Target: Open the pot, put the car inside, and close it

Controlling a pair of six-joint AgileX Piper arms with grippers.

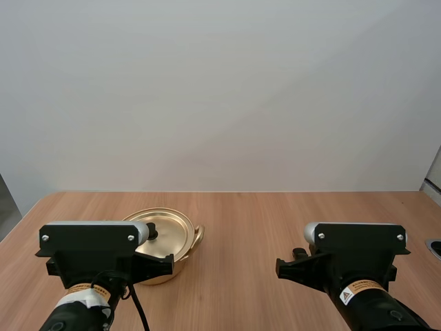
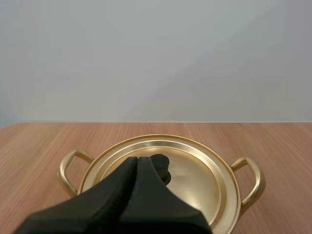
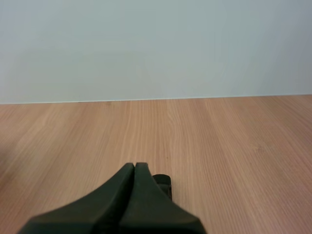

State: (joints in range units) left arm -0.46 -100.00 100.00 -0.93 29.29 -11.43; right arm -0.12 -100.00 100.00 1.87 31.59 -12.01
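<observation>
The wooden table (image 1: 275,221) runs across my whole workspace, both arms reaching out over its near edge. On my left side sits the gold pot (image 1: 164,270), upright on the wood, with a looped handle (image 2: 68,165) on each flank. Its lid (image 2: 195,170) is on and lies flat and centred inside the rim, so the pot is closed.

My left gripper (image 2: 137,160) hangs low over the near part of the lid. Its two black fingers are pressed together into one dark wedge with nothing between them. The tips point at the lid's black knob (image 2: 162,165), which sits just beyond them. I cannot tell whether they touch it.

My right gripper (image 3: 134,165) is well apart from the pot, over bare wood on the right side of the table. Its fingers likewise lie together as a single wedge and hold nothing. Just past its tips and slightly to one side, a small dark thing (image 3: 163,181) rests on the table. It is partly hidden behind the fingers, and I cannot tell whether it is the car.
</observation>
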